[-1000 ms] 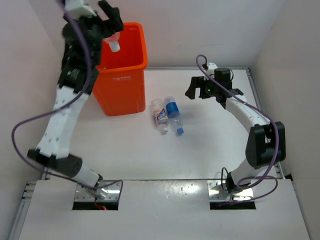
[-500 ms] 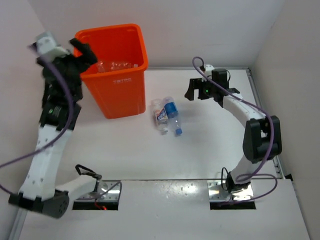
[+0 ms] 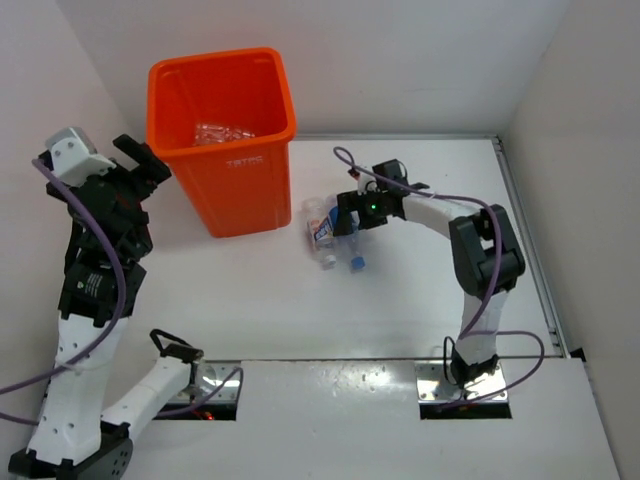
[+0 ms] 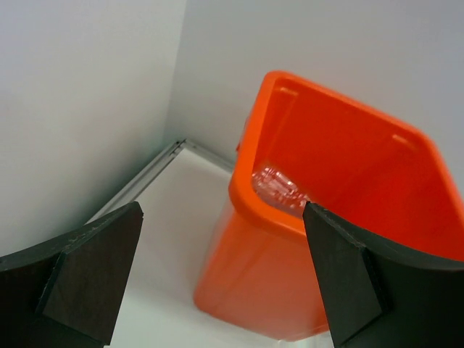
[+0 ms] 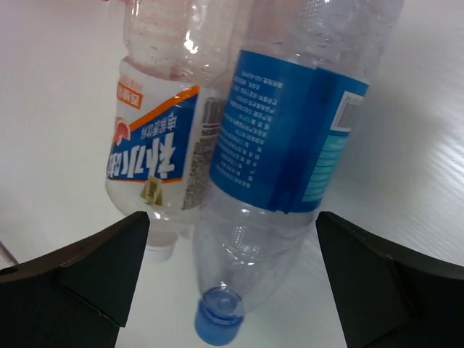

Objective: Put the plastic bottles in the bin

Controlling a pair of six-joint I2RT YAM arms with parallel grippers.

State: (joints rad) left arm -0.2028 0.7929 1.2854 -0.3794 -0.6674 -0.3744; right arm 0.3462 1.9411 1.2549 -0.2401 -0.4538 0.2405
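Note:
The orange bin (image 3: 238,190) stands at the back left, and clear plastic bottles (image 3: 228,131) lie on its bottom. Two more bottles lie side by side on the table right of it: one with a white-blue label (image 3: 319,231) and one with a blue label and blue cap (image 3: 357,262). My right gripper (image 3: 352,215) hovers over them, open. In the right wrist view the blue-label bottle (image 5: 290,130) and the white-blue one (image 5: 156,159) lie between the spread fingers of the right gripper (image 5: 232,283), untouched. My left gripper (image 3: 143,160) is open and empty, left of the bin (image 4: 246,196).
White walls close in the table on the left, back and right. The left wall and the table's metal edge strip (image 4: 138,181) run close beside the bin. The right arm's cable (image 3: 440,200) loops above the table.
The left gripper held a bottle over the bin, opened and let it fall in, then swung back left and down. The right gripper moved left from mid-table to over the two bottles.

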